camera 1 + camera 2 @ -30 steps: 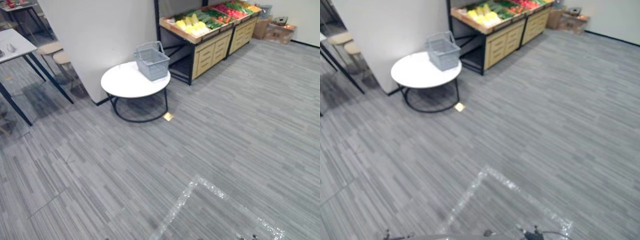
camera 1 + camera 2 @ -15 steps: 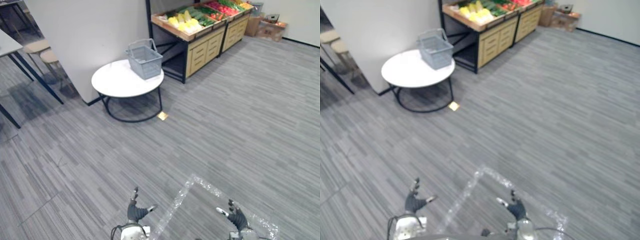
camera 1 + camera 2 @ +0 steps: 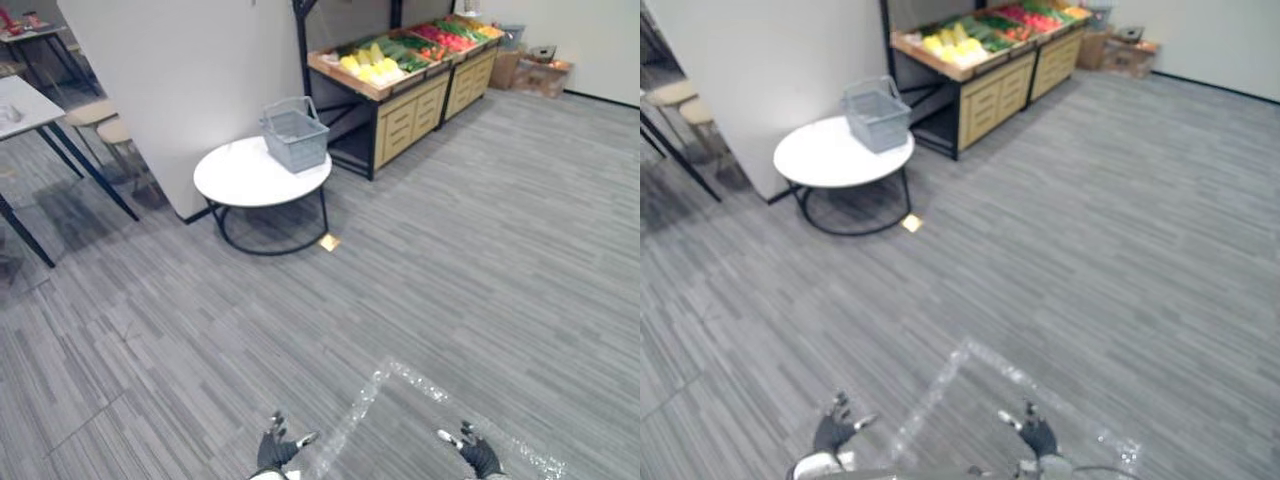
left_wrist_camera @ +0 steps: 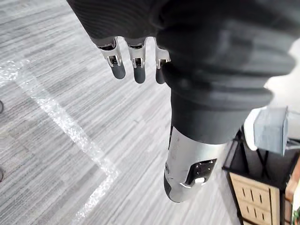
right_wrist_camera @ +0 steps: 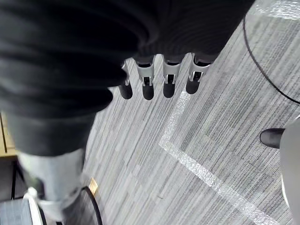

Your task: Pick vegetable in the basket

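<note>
A grey wire basket (image 3: 297, 134) stands on a round white table (image 3: 250, 177) far ahead, left of centre. Behind it, wooden stands hold vegetables (image 3: 385, 58): yellow, green and red ones in a row. My left hand (image 3: 275, 451) and my right hand (image 3: 478, 456) hang low at the near edge of the eye views, over the carpet, far from the basket. Both hands hold nothing. In the left wrist view the fingers (image 4: 133, 61) are straight and relaxed. The right wrist view shows its fingers (image 5: 161, 77) the same way.
A white wall panel (image 3: 190, 70) rises just behind the table. Stools (image 3: 110, 125) and a dark-legged table (image 3: 25, 105) stand at the far left. Cardboard boxes (image 3: 540, 70) sit at the far right. A tape square (image 3: 400, 375) marks the grey carpet near me.
The camera has shifted, so the table and stands sit slightly differently in view. My hands came into view half a second ago and now show lower at the bottom edge.
</note>
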`<state>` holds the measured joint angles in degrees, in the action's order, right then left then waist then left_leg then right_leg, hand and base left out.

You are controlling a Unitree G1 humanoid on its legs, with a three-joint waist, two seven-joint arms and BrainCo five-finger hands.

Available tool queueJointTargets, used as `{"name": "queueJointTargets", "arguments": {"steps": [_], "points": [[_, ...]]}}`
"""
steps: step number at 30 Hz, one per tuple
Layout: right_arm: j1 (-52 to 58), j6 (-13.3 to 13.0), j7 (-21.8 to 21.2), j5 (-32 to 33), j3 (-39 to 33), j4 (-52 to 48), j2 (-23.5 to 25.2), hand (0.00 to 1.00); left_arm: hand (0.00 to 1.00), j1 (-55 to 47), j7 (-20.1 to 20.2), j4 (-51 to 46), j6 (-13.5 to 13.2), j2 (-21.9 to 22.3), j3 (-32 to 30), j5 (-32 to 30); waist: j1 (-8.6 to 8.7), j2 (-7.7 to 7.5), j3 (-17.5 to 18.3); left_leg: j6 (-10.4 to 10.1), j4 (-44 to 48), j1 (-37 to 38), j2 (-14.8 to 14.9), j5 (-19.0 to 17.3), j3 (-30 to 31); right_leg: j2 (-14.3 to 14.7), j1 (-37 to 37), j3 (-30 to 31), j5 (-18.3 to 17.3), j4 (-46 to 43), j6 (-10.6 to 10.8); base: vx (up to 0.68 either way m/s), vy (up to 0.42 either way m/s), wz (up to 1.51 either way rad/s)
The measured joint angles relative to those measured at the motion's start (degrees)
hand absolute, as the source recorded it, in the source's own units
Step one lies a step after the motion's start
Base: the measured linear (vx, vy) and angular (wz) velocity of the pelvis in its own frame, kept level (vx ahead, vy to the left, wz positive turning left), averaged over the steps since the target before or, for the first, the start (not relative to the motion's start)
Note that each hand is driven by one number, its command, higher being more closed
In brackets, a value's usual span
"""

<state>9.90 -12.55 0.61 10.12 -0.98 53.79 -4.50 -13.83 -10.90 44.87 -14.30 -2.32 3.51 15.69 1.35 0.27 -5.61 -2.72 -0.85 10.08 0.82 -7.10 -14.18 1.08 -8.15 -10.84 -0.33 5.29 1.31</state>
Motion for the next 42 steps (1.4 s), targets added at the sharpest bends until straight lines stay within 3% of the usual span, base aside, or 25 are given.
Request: {"name": "queueJointTargets", "arguments": {"steps": [4, 6, 8, 11, 12, 14, 16, 20, 22, 23, 24, 25, 26, 27, 28, 30, 31, 32, 34, 36, 38, 39, 40, 41, 42], "points": [[-1.02, 0.15, -0.43, 2.28, -1.43, 1.67, 0.13, 0.0, 0.0, 0.05, -1.89, 1.78, 0.56, 0.43, -4.02, 3.24, 0.09, -0.16, -0.41, 0.1, 1.85, -1.26, 0.6, -0.93, 0.05, 0.37, 0.34, -0.17, -0.41, -0.44, -0.52, 0.01, -0.038, 0.02], [-1.99, 0.23, -0.2, 2.6, -2.18, 1.95, 0.0, 0.0, 0.0, 0.43, -3.74, 1.5, 0.66, 1.82, -7.46, 5.75, 0.01, 0.06, -2.33, 0.14, 16.38, -7.36, 3.12, -5.67, -1.37, 0.42, 0.95, -0.61, -2.66, -2.76, -2.48, 0.0, -0.044, 0.13], [-2.39, 0.25, 0.11, 3.85, -2.49, 2.2, -0.53, 0.0, 0.0, 0.46, -5.11, 0.79, 1.11, 2.27, -9.6, 6.63, -0.04, 0.43, -4.07, 0.3, 30.0, -13.34, 4.99, -5.03, -2.58, -0.28, 0.47, -1.14, -4.55, -4.72, -2.61, -0.02, -0.031, 0.19], [-2.97, 0.59, 0.13, 3.77, -0.9, 3.02, -2.99, 0.0, 0.0, 0.0, -5.5, 0.63, 2.27, 3.44, -10.72, 6.99, -0.62, 1.25, -5.88, 0.79, 45.8, -19.11, 6.47, 1.17, -2.19, -2.03, -2.6, -1.29, -6.36, -5.58, -2.68, 0.08, 0.074, 0.11], [-3.23, 0.71, 0.06, 3.7, -0.11, 3.26, -3.79, 0.0, 0.0, 0.02, -5.57, 0.51, 2.31, 3.48, -10.76, 7.31, -0.79, 1.62, -6.15, 1.05, 49.24, -21.34, 6.08, -1.51, -1.8, -3.15, -3.17, -1.19, -7.18, -6.11, -2.65, 0.13, 0.108, 0.09], [-3.74, 0.84, 0.07, 3.73, -0.22, 3.29, -3.73, 0.0, 0.0, 0.28, -5.94, 0.53, 2.26, 3.56, -10.81, 8.06, -1.24, 1.65, -6.65, 0.4, 46.04, -24.98, 4.56, -4.67, 0.08, -5.38, -3.09, -0.99, -7.75, -6.49, -1.96, 0.17, 0.138, -0.02], [-4.56, 0.87, 0.13, 3.72, 0.58, 3.27, -3.48, 0.0, 0.0, 0.83, -6.32, 0.47, 2.01, 3.68, -11.25, 8.37, -2.13, 1.63, -7.36, 0.23, 37.27, -27.51, 4.79, -4.21, 1.12, -7.13, -3.24, 0.17, -8.55, -6.63, -0.76, 0.23, 0.186, -0.22], [-5.38, 0.22, -0.28, 3.9, 3.33, 2.63, -3.38, 0.0, 0.0, 1.59, -8.88, 1.63, 1.44, 4.2, -12.5, 7.58, -3.33, 3.62, -8.88, -2.58, 7.41, -28.98, 8.56, 3.43, 3.21, -8.92, -6.65, 1.7, -13.41, -7.61, 3.66, 0.32, 0.277, -0.22], [-5.53, -0.29, -0.89, 3.9, 4.35, 2.56, -3.47, 0.0, 0.0, 1.43, -10.2, 3.59, 1.09, 3.88, -14.2, 6.03, -3.5, 4.03, -9.07, -2.52, 8.53, -29.31, 11.05, 3.52, 3.83, -9.55, -10.38, 2.95, -16.68, -7.59, 6.32, 0.56, 0.497, -0.36], [-5.97, -0.32, -0.93, 3.9, 4.39, 2.64, -2.53, 0.0, 0.0, 1.6, -10.86, 5.48, 1.24, 2.88, -15.27, 5.11, -3.64, 2.08, -9.68, -2.46, 14.21, -30.19, 10.41, 7.85, 3.37, -11.67, -12.55, 4.23, -18.69, -7.67, 5.98, 0.64, 0.507, -0.68], [-6.06, -0.53, -1.11, 3.87, 4.81, 2.59, -1.67, 0.0, 0.0, 0.42, -11.59, 7.58, 1.54, 2.11, -16.24, 2.95, -4.64, 0.39, -8.57, -2.44, 20.29, -32.0, 8.64, 7.8, 2.52, -14.46, -12.31, 6.36, -19.59, -9.0, 3.89, 0.42, 0.269, -0.62], [-6.12, -0.77, -1.18, 3.84, 5.51, 2.2, -1.26, 0.0, 0.0, 0.17, -11.93, 8.1, 1.8, 2.14, -16.88, 1.77, -4.7, -0.99, -7.7, -2.35, 22.38, -33.21, 7.86, 7.75, 2.4, -15.43, -10.99, 7.56, -18.99, -11.02, 3.84, 0.54, 0.318, -0.46], [-6.22, -1.0, -1.17, 3.81, 6.19, 1.6, -0.33, 0.0, 0.0, 0.74, -12.66, 9.31, 2.37, 1.89, -18.24, 1.09, -4.81, -2.2, -7.47, 0.23, 24.08, -34.23, 6.27, 5.69, 1.59, -17.11, -7.73, 8.66, -16.6, -16.18, 4.03, 0.56, 0.335, 0.01], [-6.29, -0.9, -1.1, 3.7, 5.84, 1.81, 0.49, 0.0, 0.0, 0.8, -12.8, 9.33, 2.66, 1.8, -18.88, 0.38, -4.5, -3.13, -7.63, 1.33, 23.65, -32.84, 4.15, 4.27, 0.83, -18.92, -4.73, 10.49, -12.5, -22.42, 4.44, 0.69, 0.417, 0.14], [-6.25, -0.77, -1.03, 3.6, 5.8, 2.04, 0.68, 0.0, 0.0, 0.63, -12.8, 9.5, 3.09, 1.8, -19.13, -0.12, -4.6, -3.28, -7.73, 1.49, 22.93, -31.38, 3.27, 3.44, 0.41, -19.49, -3.62, 11.49, -10.05, -26.04, 4.05, 0.69, 0.41, 0.05], [-6.05, -0.72, -0.78, 3.4, 5.01, 2.15, 0.9, 0.0, 0.0, -1.03, -11.11, 9.54, 3.96, 1.38, -18.81, -0.3, -4.4, -3.33, -7.95, 3.45, 19.59, -21.33, 0.54, -0.81, -1.56, -22.1, 1.48, 13.18, 6.56, -43.86, 3.88, 0.6, 0.319, -0.18], [-5.94, -0.77, -0.82, 3.4, 4.56, 1.96, 1.02, 0.0, 0.0, -1.13, -10.53, 9.45, 4.19, 0.89, -18.15, -0.33, -4.26, -3.44, -8.11, 4.01, 18.82, -18.9, 0.05, -1.94, -1.7, -22.57, 3.6, 12.55, 6.82, -50.02, 3.79, 0.48, 0.226, -0.17], [-5.56, -0.83, -0.86, 3.31, 3.93, 0.9, 0.98, 0.0, 0.0, -1.02, -8.99, 9.4, 4.8, -0.12, -16.6, -0.38, -3.65, -3.31, -8.4, 4.05, 16.73, -14.01, -0.91, -3.44, -1.58, -23.03, 8.18, 10.54, 3.79, -62.63, 1.66, 0.46, 0.197, -0.12], [-4.94, -1.07, -0.75, 3.22, 3.35, -0.41, 0.2, 0.0, 0.0, -0.67, -7.7, 8.6, 4.9, -0.88, -14.92, -0.55, -2.33, -3.14, -8.62, 4.02, 11.28, -5.65, -1.39, -4.59, -1.48, -21.74, 15.04, 4.4, -3.12, -71.9, -0.42, 0.52, 0.191, -0.12], [-3.81, -1.59, -0.57, 2.96, 2.26, -1.28, -0.08, 0.0, 0.0, 0.69, -7.39, 7.71, 4.93, -1.07, -14.55, -0.6, -1.59, -2.97, -8.94, 3.29, 8.09, -1.3, -1.28, -4.85, -1.19, -20.84, 20.06, -0.69, -7.24, -71.25, -0.21, 0.42, 0.09, 0.02], [-3.22, -2.49, -0.32, 3.33, -0.16, -3.27, -0.44, 0.0, 0.0, 2.32, -7.32, 5.32, 4.86, -0.78, -13.34, -0.41, 0.43, -2.26, -9.82, 2.64, 6.91, 2.87, -0.12, -6.2, -0.97, -19.34, 25.63, -8.35, -10.98, -57.97, 0.37, 0.57, 0.013, 0.25], [-3.19, -2.64, -0.33, 3.43, -0.43, -3.68, -0.55, 0.0, 0.0, 2.68, -7.26, 4.68, 4.84, -0.6, -12.71, -0.25, 0.61, -1.92, -10.04, 2.16, 6.73, 3.75, 0.35, -6.5, -1.05, -18.59, 26.49, -9.8, -10.88, -52.67, 0.46, 0.68, -0.094, 0.43], [-3.54, -3.0, -0.43, 3.37, -0.94, -4.19, -0.69, 0.0, 0.0, 4.3, -6.99, 2.33, 4.73, 0.48, -11.67, -0.2, 1.29, -1.0, -10.53, 0.47, 6.05, 5.75, 2.01, -7.57, -0.96, -15.62, 27.78, -10.63, -9.14, -37.04, 1.83, 0.58, -0.118, 0.39], [-3.91, -3.01, -0.43, 3.34, -0.92, -4.2, -0.74, 0.0, 0.0, 4.91, -6.91, 1.47, 4.53, 1.0, -11.47, -0.2, 1.68, -0.61, -10.72, -0.36, 5.64, 6.51, 2.76, -8.21, -0.83, -14.22, 28.02, -10.04, -7.1, -29.94, 2.25, 0.72, -0.183, 0.52], [-4.13, -3.02, -0.43, 3.29, -0.85, -4.23, -0.73, 0.0, 0.0, 6.04, -6.91, 0.25, 4.07, 1.66, -10.73, -0.22, 1.9, -0.54, -10.83, -1.44, 4.75, 7.91, 3.56, -9.59, -0.58, -12.57, 28.71, -7.61, -3.02, -16.75, 4.71, 0.63, -0.206, 0.45]]}}
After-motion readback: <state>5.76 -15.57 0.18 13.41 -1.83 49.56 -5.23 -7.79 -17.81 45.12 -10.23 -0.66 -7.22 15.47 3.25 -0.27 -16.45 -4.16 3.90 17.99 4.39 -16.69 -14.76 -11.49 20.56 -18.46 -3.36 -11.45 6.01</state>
